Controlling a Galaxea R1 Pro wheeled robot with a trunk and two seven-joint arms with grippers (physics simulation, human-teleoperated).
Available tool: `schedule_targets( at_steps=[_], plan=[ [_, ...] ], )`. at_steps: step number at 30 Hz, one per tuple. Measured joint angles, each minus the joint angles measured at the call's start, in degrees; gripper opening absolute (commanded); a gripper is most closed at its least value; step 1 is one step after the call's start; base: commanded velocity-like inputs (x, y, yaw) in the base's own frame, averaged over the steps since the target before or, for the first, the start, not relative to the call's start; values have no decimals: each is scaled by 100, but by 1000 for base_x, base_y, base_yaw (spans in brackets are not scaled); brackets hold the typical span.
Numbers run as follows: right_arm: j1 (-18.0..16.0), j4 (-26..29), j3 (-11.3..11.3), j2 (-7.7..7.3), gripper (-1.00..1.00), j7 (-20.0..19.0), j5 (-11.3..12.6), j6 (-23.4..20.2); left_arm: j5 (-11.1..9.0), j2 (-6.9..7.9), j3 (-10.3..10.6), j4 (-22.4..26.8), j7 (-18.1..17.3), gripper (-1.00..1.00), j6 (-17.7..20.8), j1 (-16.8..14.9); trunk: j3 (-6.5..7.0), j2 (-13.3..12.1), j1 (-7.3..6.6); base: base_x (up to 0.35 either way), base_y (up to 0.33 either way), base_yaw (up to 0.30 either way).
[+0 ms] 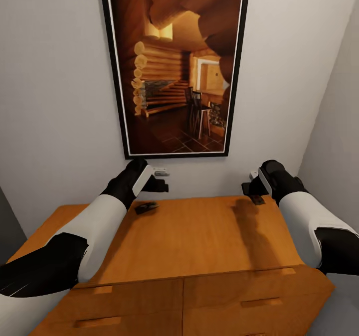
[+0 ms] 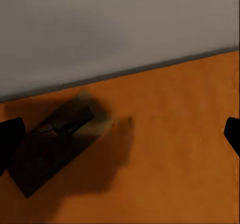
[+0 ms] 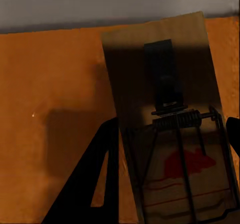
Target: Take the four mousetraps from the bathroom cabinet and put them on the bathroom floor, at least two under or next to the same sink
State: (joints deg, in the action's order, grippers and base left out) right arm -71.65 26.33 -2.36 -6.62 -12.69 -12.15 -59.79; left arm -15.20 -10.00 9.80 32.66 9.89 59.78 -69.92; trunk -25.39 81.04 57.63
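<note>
The orange-brown cabinet (image 1: 199, 236) stands against the wall below me. One mousetrap (image 1: 146, 207) lies on its top near the back left. My left gripper (image 1: 158, 180) hovers just above and behind it, open. In the left wrist view this mousetrap (image 2: 55, 144) lies off to one side, and the left gripper (image 2: 120, 134) has its fingertips spread wide at the picture's edges. My right gripper (image 1: 253, 189) holds a second mousetrap (image 1: 257, 199) slightly above the cabinet's back right. The right gripper (image 3: 172, 126) is shut on that mousetrap (image 3: 170, 149), whose spring and red mouse print show.
A tall framed picture of a log-cabin room (image 1: 174, 67) hangs on the white wall behind the cabinet. A grey side wall (image 1: 339, 126) closes in on the right. Drawer fronts with bar handles (image 1: 262, 302) face me.
</note>
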Motion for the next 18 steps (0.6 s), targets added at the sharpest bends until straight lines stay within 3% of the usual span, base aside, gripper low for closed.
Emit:
schedule_targets(
  at_steps=[9,18],
  plan=[
    [-3,-5,-1,-185,-100,13,6,0,-5,0,8,-11,8,100,-2,0,40,0,0,0,0,-258],
    [20,-12,2,-192,-100,16,13,-1,-18,0,13,-43,1,100,-1,0,81,0,0,0,0,-261]
  ],
)
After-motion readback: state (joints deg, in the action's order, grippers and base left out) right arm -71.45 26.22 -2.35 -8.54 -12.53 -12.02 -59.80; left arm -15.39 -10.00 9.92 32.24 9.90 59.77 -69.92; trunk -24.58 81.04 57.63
